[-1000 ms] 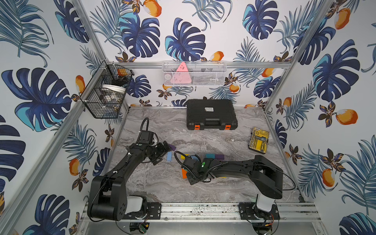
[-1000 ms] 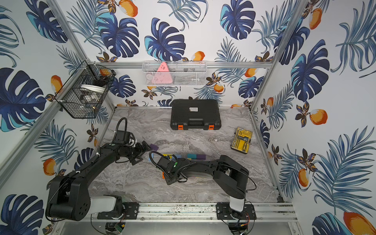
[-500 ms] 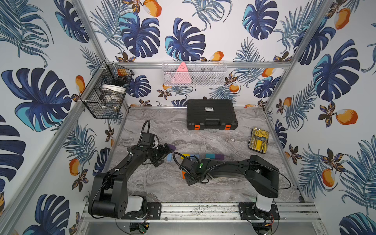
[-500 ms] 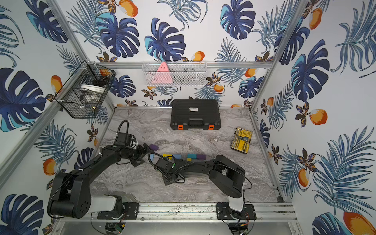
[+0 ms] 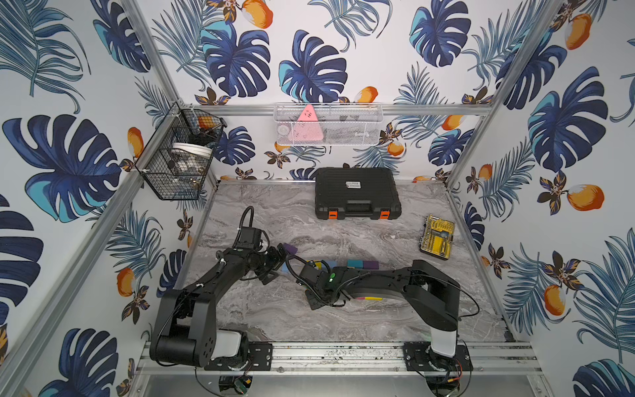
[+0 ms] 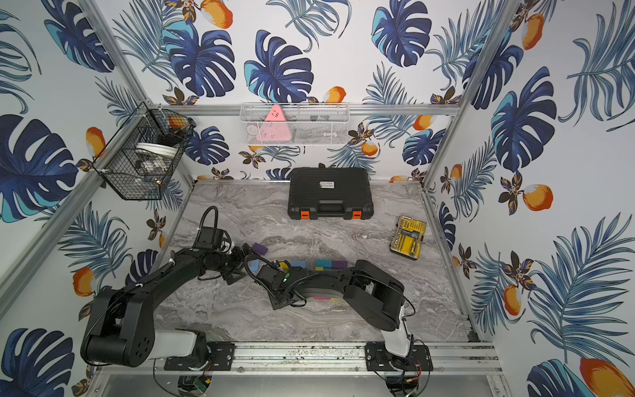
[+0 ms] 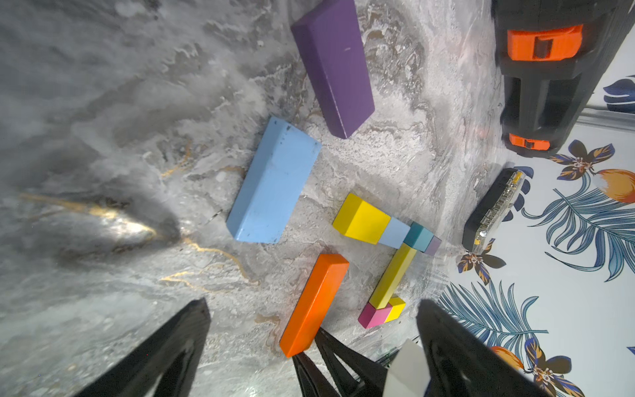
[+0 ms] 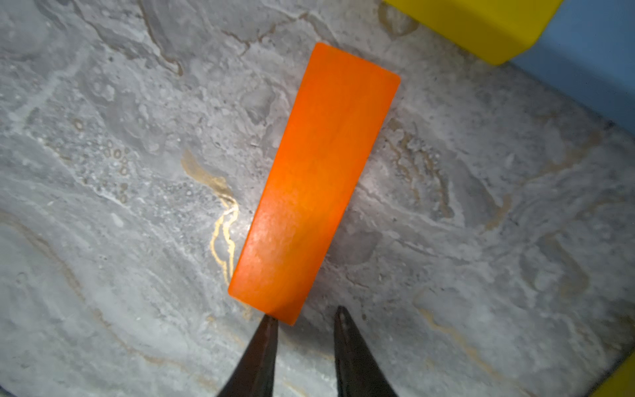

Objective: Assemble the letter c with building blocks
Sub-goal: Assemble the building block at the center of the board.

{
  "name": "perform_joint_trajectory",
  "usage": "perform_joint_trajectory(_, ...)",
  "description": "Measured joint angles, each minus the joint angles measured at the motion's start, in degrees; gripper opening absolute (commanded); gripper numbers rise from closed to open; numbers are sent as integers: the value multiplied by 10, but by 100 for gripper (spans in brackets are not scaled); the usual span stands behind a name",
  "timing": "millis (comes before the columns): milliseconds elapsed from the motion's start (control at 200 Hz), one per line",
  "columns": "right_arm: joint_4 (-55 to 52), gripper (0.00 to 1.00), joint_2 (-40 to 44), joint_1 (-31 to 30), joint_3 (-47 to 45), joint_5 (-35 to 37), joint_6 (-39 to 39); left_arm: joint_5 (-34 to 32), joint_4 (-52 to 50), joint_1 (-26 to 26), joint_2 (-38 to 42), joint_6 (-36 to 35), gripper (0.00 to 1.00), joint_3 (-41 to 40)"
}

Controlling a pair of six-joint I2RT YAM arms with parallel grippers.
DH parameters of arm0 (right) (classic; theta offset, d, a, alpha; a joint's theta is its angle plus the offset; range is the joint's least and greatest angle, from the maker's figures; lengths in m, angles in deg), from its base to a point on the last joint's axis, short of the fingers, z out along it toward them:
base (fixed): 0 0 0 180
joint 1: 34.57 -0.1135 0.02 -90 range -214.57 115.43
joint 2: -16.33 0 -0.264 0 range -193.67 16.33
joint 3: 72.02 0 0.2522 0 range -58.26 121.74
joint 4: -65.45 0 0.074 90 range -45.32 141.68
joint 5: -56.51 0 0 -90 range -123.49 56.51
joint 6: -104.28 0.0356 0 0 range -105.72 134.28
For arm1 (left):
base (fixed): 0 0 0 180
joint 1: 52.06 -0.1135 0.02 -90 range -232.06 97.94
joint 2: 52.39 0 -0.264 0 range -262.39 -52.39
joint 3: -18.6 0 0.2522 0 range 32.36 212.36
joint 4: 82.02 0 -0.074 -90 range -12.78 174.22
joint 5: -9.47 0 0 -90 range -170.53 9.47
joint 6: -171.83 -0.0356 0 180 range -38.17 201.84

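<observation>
Now I see the right gripper (image 8: 305, 314) pressed nearly together, one fingertip (image 8: 269, 326) at the near corner of the orange block (image 8: 319, 178). That block lies flat on the marble table (image 5: 261, 309), left of its middle toward the front edge, near a yellow block (image 8: 481, 31). My left gripper (image 7: 314, 302) hovers spread wide.

Both top views sit high at the front, side by side, looking down and back over the whole marble table (image 5: 275, 316), so they overlap almost totally. The left wrist cam hangs fairly close over the table, facing toward the black case (image 7: 549, 103). The right wrist cam is way closer, practically on the orange block (image 8: 319, 178), which the left wrist view catches too.
</observation>
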Motion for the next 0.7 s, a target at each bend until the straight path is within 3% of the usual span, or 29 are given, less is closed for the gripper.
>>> perform_joint_trajectory(540, -1, 30, -8, 11, 12, 2, 8, 7, 2, 0, 0, 0, 99, -2)
perform_joint_trajectory(700, -1, 38, -10, 16, 15, 1, 8, 9, 4, 0, 0, 0, 99, -3)
